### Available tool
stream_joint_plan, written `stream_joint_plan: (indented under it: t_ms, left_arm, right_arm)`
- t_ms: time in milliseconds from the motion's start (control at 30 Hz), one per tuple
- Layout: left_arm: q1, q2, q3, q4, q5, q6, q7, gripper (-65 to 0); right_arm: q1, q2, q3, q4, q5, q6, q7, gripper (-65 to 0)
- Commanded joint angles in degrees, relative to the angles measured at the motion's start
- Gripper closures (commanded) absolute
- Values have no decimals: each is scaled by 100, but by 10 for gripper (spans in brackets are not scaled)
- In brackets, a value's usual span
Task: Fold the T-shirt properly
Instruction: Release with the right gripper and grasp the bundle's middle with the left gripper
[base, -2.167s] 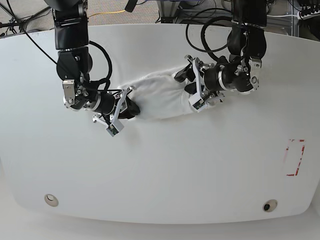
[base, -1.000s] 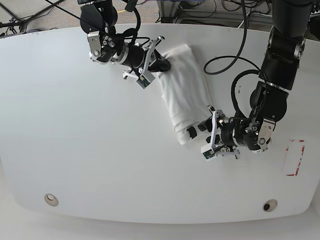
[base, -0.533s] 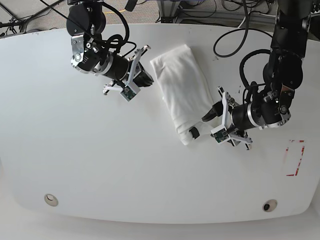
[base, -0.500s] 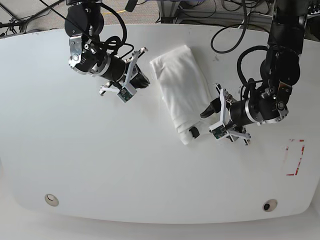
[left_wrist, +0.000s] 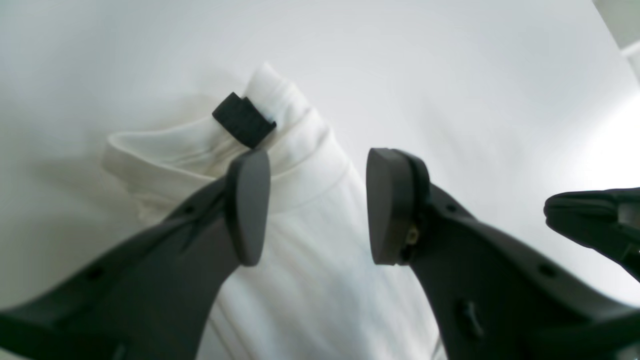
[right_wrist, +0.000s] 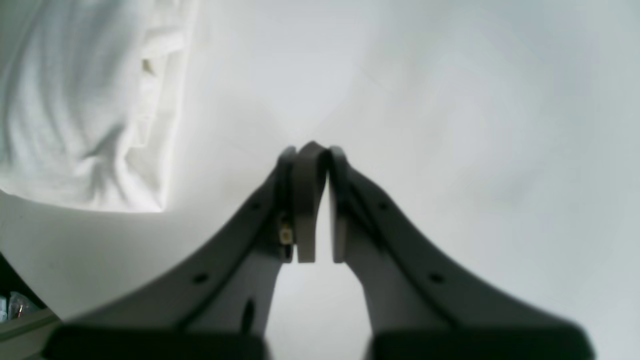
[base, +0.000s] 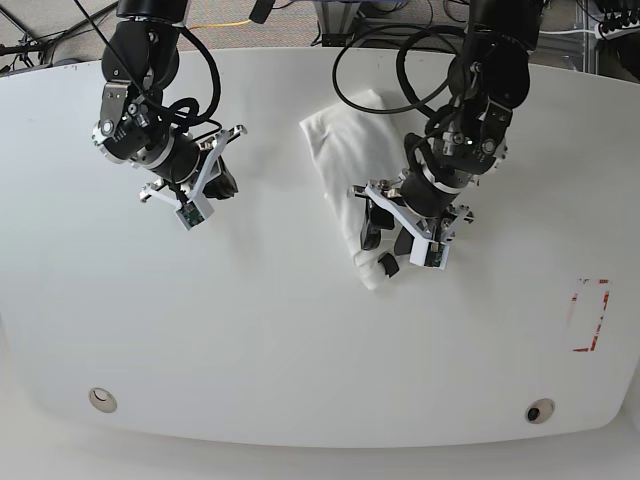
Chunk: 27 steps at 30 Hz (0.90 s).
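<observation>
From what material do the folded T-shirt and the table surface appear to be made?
The T-shirt looks like soft white knit cloth, probably cotton: matte, with fine wrinkles and a stitched hem along its folded edge. The small black tab on it looks like woven fabric, though this is uncertain. The table appears to be a smooth, hard white board, perhaps laminate or painted, with a faint sheen.

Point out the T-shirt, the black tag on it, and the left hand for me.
T-shirt (base: 345, 150), base view, upper part of the folded bundle.
black tag (left_wrist: 244, 120), left wrist view, middle of the small black piece at the shirt's near end.
left hand (left_wrist: 318, 205), left wrist view, gap midway between its open fingertips.
</observation>
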Motion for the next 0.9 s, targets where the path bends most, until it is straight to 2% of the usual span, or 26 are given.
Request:
stream_joint_plan:
  t_ms: [0,67,133,233,333,500,667,767,867]
  left_arm:
    - [71,349,397,-21,723,262,-470,-294]
    - [141,551,670,-232,1303,420,-672,-294]
    - [185,771,898,-522,1954,728,-892,-294]
    - [291,1105,1188,-926,2789,1545,-1015,-294]
    - [343,1298,1294,-1155,3114,2134,-1129,-294]
    - [502,1289,1285,-1217,3158,2864,-1472,-294]
    - [502,1122,1311,-1577,3132,2925,-1621,-294]
    - [379,1052,1311,-2148,3123,2925,-1630,-294]
    - [212,902,1285,-2632,3123,2758,-1612,-294]
  right_arm:
    - [133,54,163,105,68,8,38,-33]
    - [150,54,295,105,68,8,21,-33]
    - [230,54,374,105,68,8,21,-33]
    - [238,54,470,105,68,8,21,-33]
    - [247,54,585,26,68,8,21,-33]
    - [256,45,602,-27,68,8,21,-33]
    - [247,27,594,-18,68,8,21,-33]
    - [247,27,594,-27,68,8,21,-33]
    - [247,27,594,-18,68,8,21,-33]
